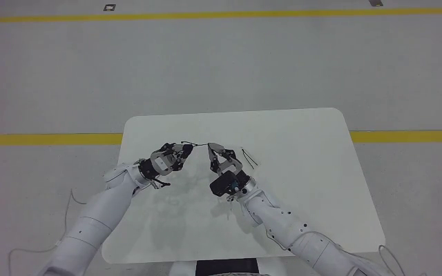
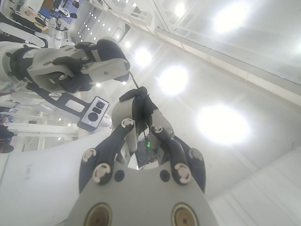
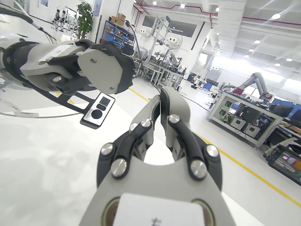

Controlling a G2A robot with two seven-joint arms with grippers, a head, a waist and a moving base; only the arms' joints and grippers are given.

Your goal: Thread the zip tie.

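Above the worktop's (image 1: 304, 138) middle, the left tool (image 1: 179, 154) is clamping shut on 1 end of the zip tie (image 1: 195, 145), and the right tool (image 1: 216, 154) is closing tight on the other end. A loop is showing at the left tool. Whether the tip is entering the head is too small to tell. 2 spare ties are lying on the worktop. A label (image 3: 160, 210) on the right tool's housing is carrying print too small to read.
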